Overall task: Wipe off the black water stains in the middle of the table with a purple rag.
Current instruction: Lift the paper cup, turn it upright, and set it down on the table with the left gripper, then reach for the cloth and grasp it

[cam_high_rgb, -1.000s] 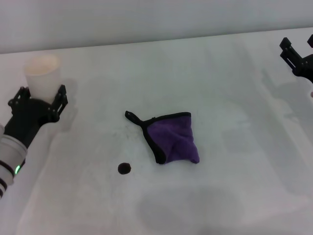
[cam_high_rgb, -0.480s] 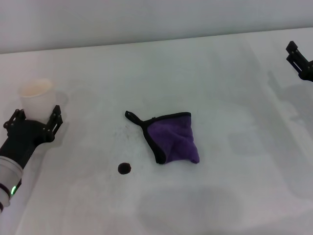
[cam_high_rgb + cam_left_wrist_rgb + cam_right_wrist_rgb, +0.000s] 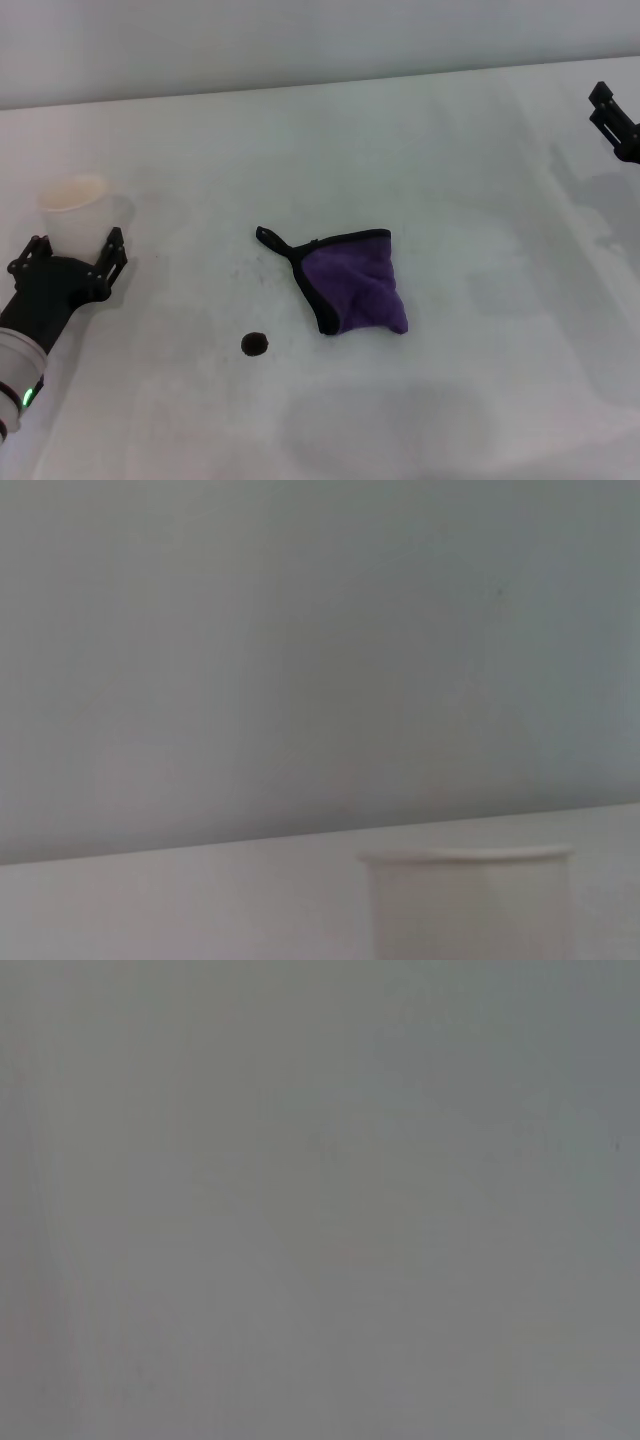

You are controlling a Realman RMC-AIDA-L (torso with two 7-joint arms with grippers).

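The purple rag (image 3: 360, 285) lies crumpled near the middle of the table (image 3: 450, 180), its black loop pointing left. The black water stain (image 3: 254, 344) is a small round blot just left of the rag and nearer to me, uncovered. My left gripper (image 3: 70, 248) is low at the table's left side, its fingers closed on either side of a white paper cup's base. My right gripper (image 3: 620, 120) hangs at the far right edge, partly cut off, well away from the rag.
The white paper cup (image 3: 75, 208) stands upright at the left, and the left wrist view shows the cup (image 3: 468, 900) against a grey wall. The right wrist view shows only plain grey.
The left gripper and the cup have come down and toward me. The right gripper has barely moved at the right edge.
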